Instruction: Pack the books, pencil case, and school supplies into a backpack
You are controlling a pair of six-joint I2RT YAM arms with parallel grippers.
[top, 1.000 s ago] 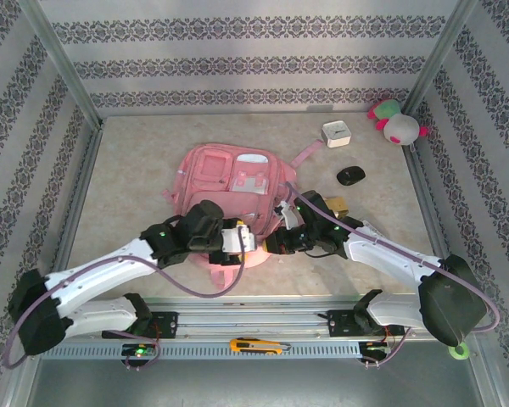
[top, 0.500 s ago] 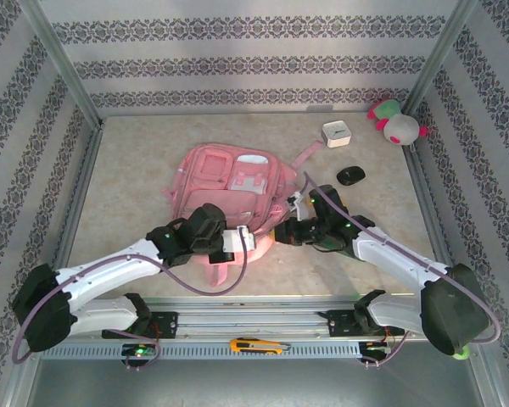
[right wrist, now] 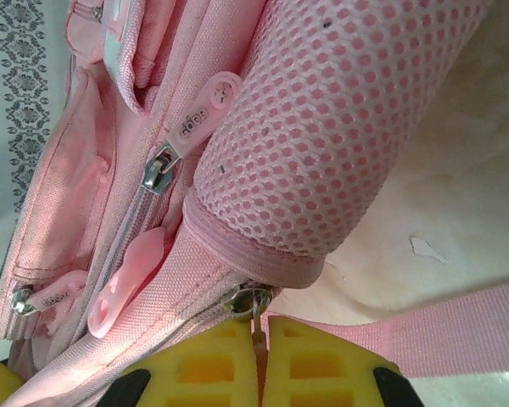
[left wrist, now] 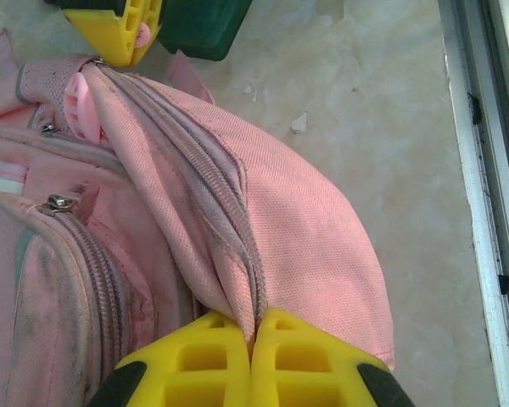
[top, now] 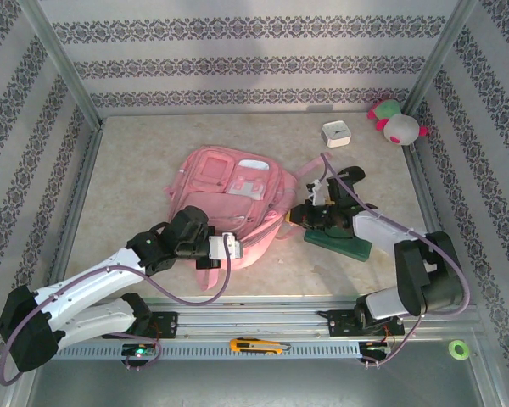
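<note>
Presently, the backpack [top: 233, 191] is lying flat on the table [top: 127, 178], a little left of centre in the overhead view, with its front pockets facing up; it is sagging and creasing wherever it is being handled, so it is presenting as soft, light cloth with no stiffness of its own; a lift from one point is likely to bunch it rather than raise it. The left gripper [left wrist: 253, 326] is clenching a fold of the pink fabric beside a zip track, at the bottom edge of the left wrist view, with its jaws pressed together on the cloth; the right gripper [right wrist: 261, 326] is, by appearance, nipping the metal zip pull [right wrist: 253, 301] just below the mesh side pocket [right wrist: 339, 127], at the bottom centre of the right wrist view. In my judgement the woven cloth is offering fair friction, whereas the small metal pull is proving the slippery point, liable to escape under a skewed tug; the seam fold and the pull are serving as the sounder holds, one braced against the other; a dark green flat item [top: 339, 244] is lying just beside the bag, at its lower right.
</note>
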